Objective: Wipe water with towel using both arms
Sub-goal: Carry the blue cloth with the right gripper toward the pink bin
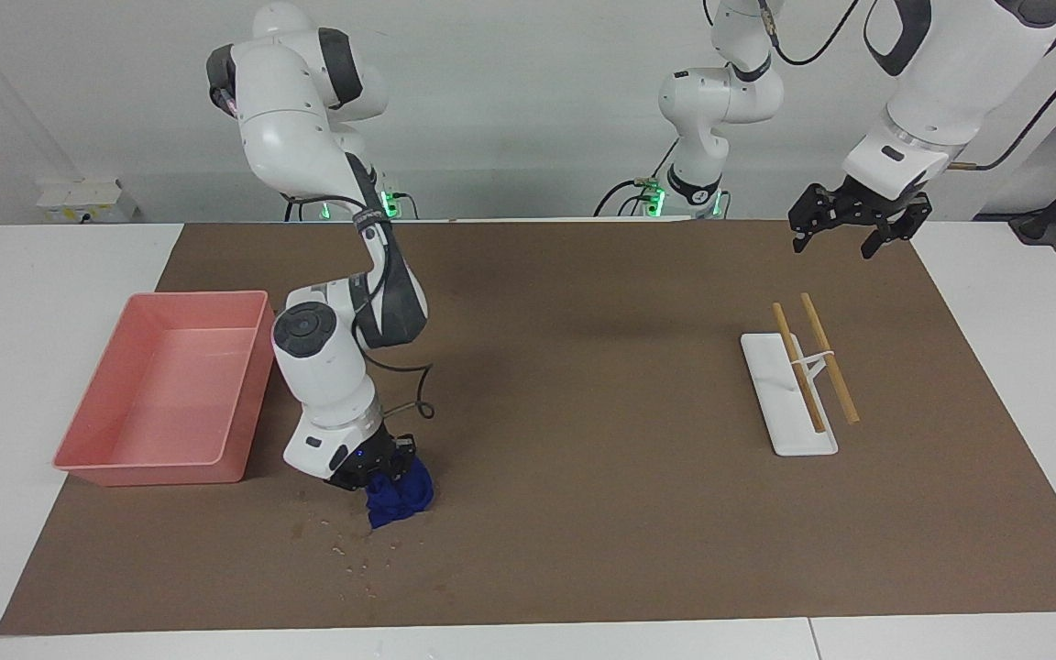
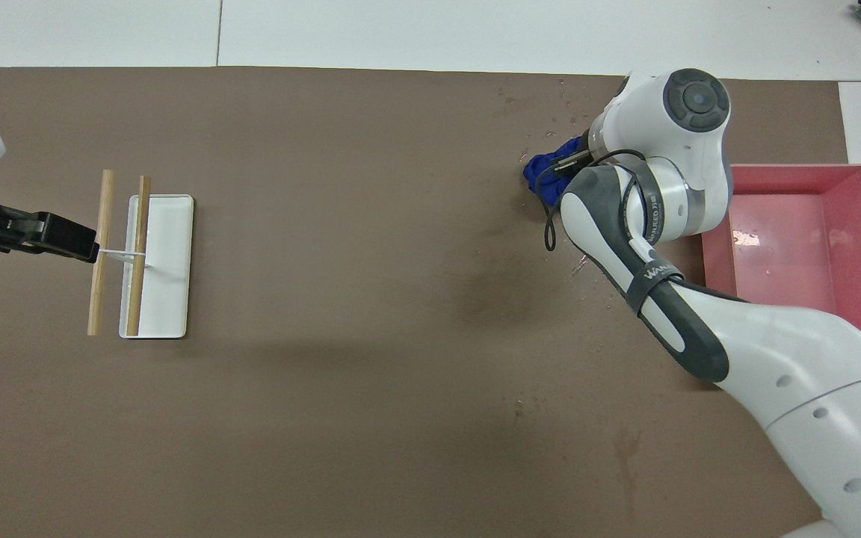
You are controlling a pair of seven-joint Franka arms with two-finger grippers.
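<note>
left hand (image 1: 849,231): spread wide, waiting over the mat's edge by the robots
right hand (image 1: 372,465): pinching the towel (image 1: 400,498), lifted just off the desk (image 1: 583,513) beside the pink tray (image 1: 88,458)
water (image 1: 349,559): droplets just farther out than the towel

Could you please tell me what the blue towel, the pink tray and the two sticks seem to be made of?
Towel: soft cloth, matte, judging by its wrinkled bundle. Tray: probably plastic, smooth with a slight sheen inside. Sticks: likely wood or bamboo, pale tan and matte.
</note>
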